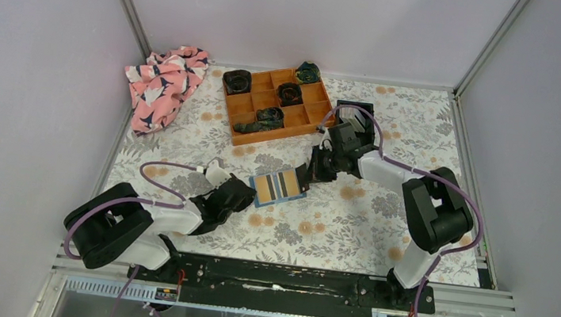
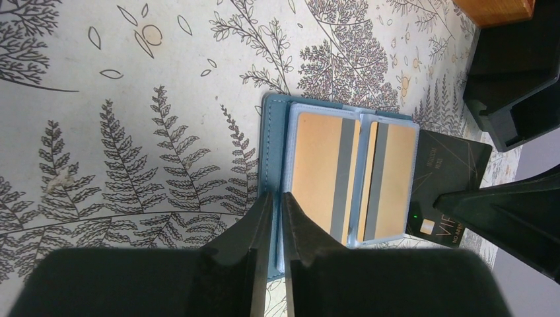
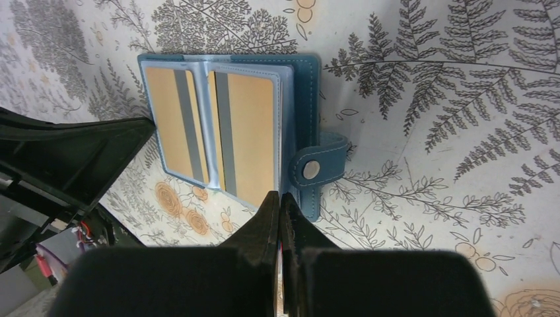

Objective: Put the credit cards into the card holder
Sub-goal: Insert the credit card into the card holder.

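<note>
Teal leather marks the holder (image 1: 278, 187), which lies open near the middle of the table (image 1: 333, 228). It sits between our two arms, well apart from the orange tray (image 1: 247, 107) and the pink cloth (image 1: 162, 85) at the back. Two gold cards (image 2: 317, 165) with grey stripes sit in its clear pockets, one on each side of the fold.

Our left pincer (image 2: 275, 203) has its jaws nearly together on the holder's left margin. The teal cover runs between them, so we judge the case pinned open. Our right pincer (image 3: 280, 201) is shut tight at the opposite end, just beside the snap tab. From the left wrist we see a black card (image 2: 455, 165) at its tip, and it looks tilted up rather than flat, with its edge meeting the outer pocket. We judge the card nipped in those jaws (the right wrist view shows only a thin sliver between the fingers, as an edge-on card would look).

We take the step in hand to be feeding this card into a pocket. How far in it sits we cannot tell. The next move calls for laying the card down toward the plane of the pocket and sliding it square to the mouth, while the left grip stops the case from sliding. A skewed entry could snag the clear sleeve.
</note>
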